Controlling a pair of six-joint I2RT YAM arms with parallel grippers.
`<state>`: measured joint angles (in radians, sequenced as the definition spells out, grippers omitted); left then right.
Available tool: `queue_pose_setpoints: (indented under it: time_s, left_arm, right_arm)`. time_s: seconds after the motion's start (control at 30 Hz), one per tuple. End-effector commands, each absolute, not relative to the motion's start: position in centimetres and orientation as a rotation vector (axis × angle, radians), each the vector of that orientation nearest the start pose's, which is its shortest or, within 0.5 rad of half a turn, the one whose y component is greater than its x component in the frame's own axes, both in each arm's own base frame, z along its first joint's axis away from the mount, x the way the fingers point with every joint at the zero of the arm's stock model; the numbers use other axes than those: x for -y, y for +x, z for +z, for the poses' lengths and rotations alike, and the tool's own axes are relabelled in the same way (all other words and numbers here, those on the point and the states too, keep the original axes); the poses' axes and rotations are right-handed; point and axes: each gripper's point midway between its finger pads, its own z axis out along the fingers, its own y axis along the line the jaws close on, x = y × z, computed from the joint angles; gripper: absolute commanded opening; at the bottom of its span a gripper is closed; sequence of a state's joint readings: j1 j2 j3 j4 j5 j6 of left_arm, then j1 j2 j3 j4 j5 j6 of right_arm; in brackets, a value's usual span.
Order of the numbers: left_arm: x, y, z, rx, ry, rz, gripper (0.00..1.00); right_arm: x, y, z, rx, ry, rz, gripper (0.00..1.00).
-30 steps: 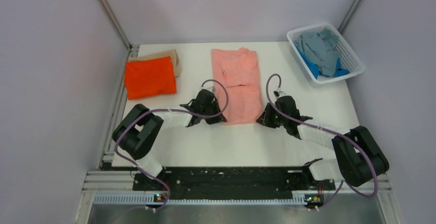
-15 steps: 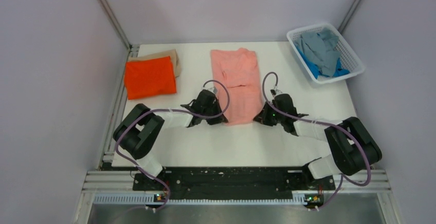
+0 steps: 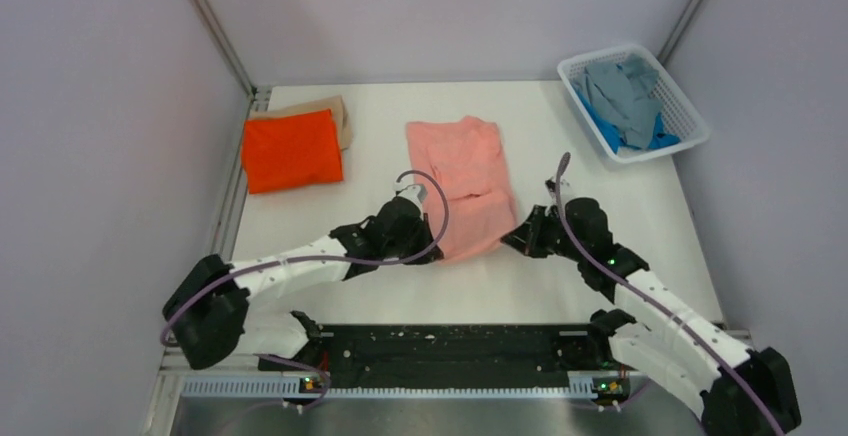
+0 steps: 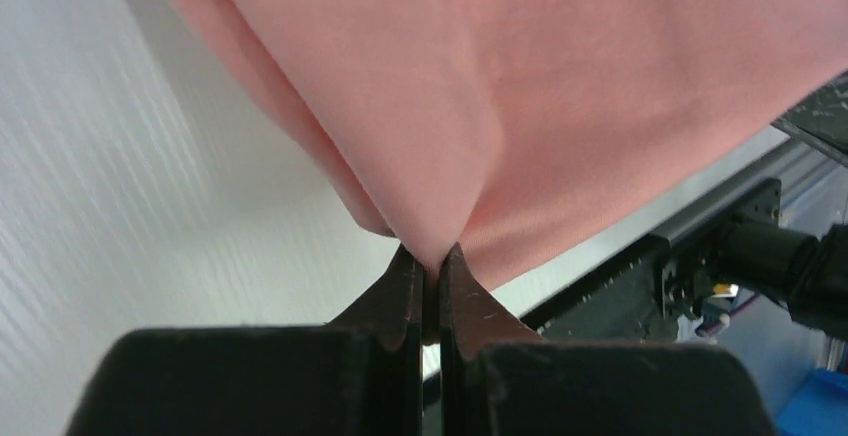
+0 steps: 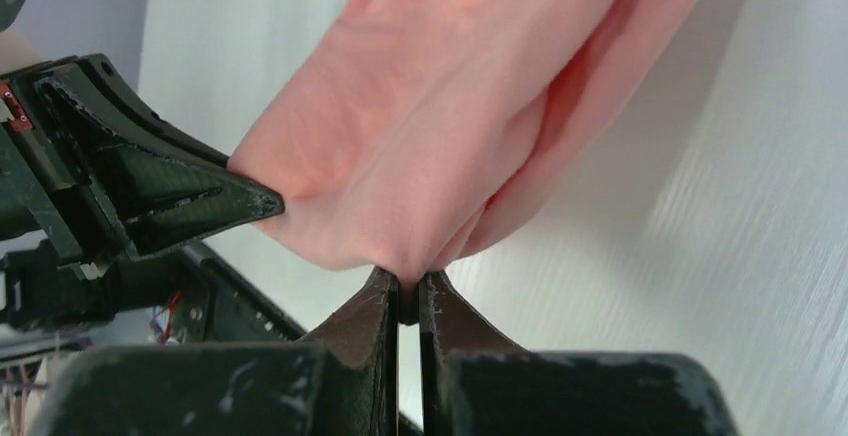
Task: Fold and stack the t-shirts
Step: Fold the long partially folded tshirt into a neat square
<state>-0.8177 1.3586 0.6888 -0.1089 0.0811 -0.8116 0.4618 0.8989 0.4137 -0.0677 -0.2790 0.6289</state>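
The salmon pink t-shirt [image 3: 462, 171] lies lengthwise mid-table, folded into a long strip, with its near end raised off the surface. My left gripper [image 3: 436, 249] is shut on the near left corner, pinching a fold of pink cloth [image 4: 520, 86] between its tips [image 4: 428, 262]. My right gripper [image 3: 506, 242] is shut on the near right corner [image 5: 450, 106], cloth bunched at its tips [image 5: 407, 282]. A folded bright orange t-shirt [image 3: 292, 149] lies on a tan one [image 3: 328, 108] at the far left. Grey [image 3: 620, 88] and blue [image 3: 608, 134] t-shirts lie crumpled in the basket.
The white mesh basket [image 3: 692, 128] stands at the table's far right corner. The white table [image 3: 380, 116] is fenced by frame posts and pale walls. A black rail [image 3: 440, 341] runs along the near edge. The left gripper's fingers [image 5: 215, 196] show in the right wrist view.
The right gripper has shut on the pink t-shirt's near right corner. Both arms have risen and lifted the near end, and the shirt has skewed slightly.
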Motion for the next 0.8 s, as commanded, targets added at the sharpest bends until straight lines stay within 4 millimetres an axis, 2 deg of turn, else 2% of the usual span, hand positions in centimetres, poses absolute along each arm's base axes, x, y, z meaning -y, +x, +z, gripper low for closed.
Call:
queue_pose_setpoints:
  time_s: [0.0, 0.13, 0.2, 0.3, 0.4, 0.53, 0.63, 0.77]
  left_arm:
    - [26.3, 18.3, 10.5, -2.443, 0.097, -0.688, 0.00]
    - [26.3, 16.5, 12.4, -2.416, 0.154, -0.761, 0.00]
    - [26.7, 16.3, 13.3, -2.400, 0.171, -0.801, 0.00]
    - [27.5, 16.8, 15.7, -2.320, 0.206, -0.857, 0.00]
    - [27.6, 19.0, 17.1, -2.221, 0.168, -0.810, 0.00]
    - [27.0, 22.2, 18.6, -2.165, 0.080, -0.707, 0.00]
    - [26.6, 24.9, 19.7, -2.150, 0.037, -0.659, 0.00]
    - [26.1, 28.6, 19.8, -2.167, -0.016, -0.625, 0.00]
  right_arm:
    - [-18.9, 17.0, 13.2, -2.274, -0.125, 1.022, 0.00]
    - [-18.5, 14.9, 16.6, -2.214, -0.212, 1.061, 0.00]
    - [-18.3, 15.2, 18.3, -2.151, -0.220, 1.053, 0.00]
    - [-17.5, 16.7, 20.0, -2.090, -0.179, 0.966, 0.00]
    - [-16.4, 19.3, 20.7, -2.057, -0.088, 0.848, 0.00]
    - [-16.2, 23.3, 21.5, -2.016, 0.017, 0.753, 0.00]
    - [-16.6, 26.0, 23.7, -1.942, 0.042, 0.735, 0.00]
    - [-16.6, 29.3, 24.9, -1.887, 0.068, 0.686, 0.00]
